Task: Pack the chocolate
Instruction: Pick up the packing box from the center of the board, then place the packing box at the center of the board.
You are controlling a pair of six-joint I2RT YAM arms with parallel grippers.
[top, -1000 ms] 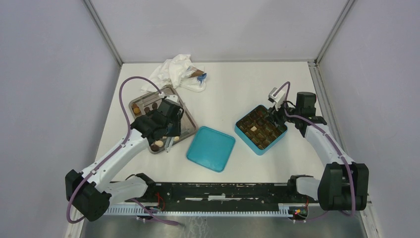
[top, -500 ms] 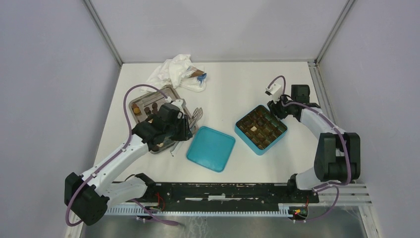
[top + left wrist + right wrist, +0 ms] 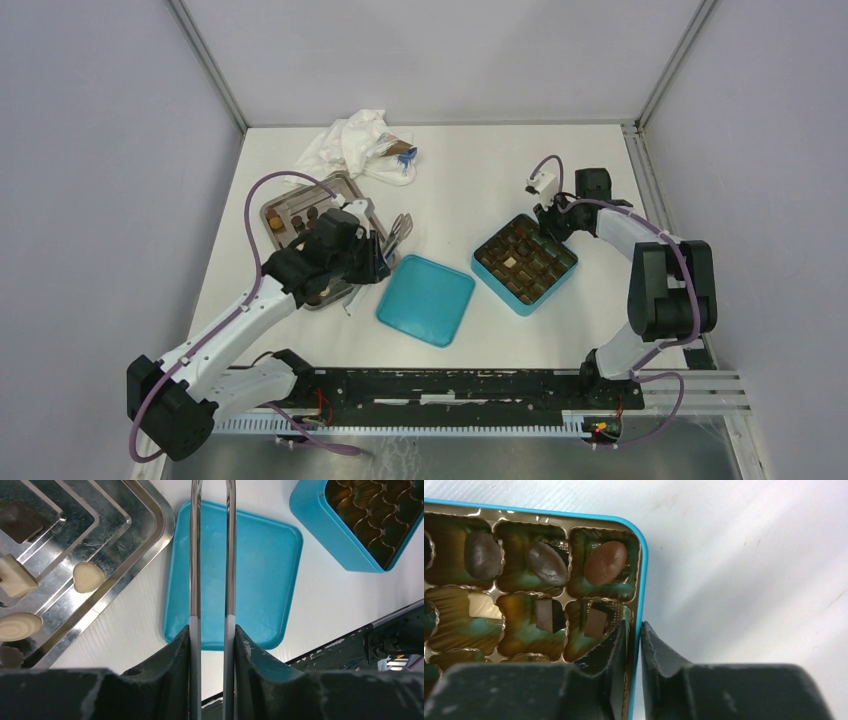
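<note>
The teal box (image 3: 500, 290) stands right of centre, its gold cells holding chocolate such as a mid-brown oval (image 3: 605, 562) and a dark oval (image 3: 547, 563). My right gripper (image 3: 633, 627) is shut on the box's wall (image 3: 643, 570) near a corner, one finger inside and one outside. My left gripper (image 3: 212, 630) is shut on metal tongs (image 3: 196, 555), whose arms reach over the teal lid (image 3: 250, 570). The tong tips run out of the left wrist view. Cream chocolate (image 3: 88, 576) lies on the steel tray (image 3: 125, 525).
The teal lid (image 3: 426, 299) lies flat between the tray (image 3: 280, 203) and the box. A crumpled white cloth with a wrapper (image 3: 352, 145) sits at the back left. Grey walls enclose the white table.
My right gripper has moved to the box's far corner and closed on its wall. My left arm has swung the tongs off the tray toward the lid.
</note>
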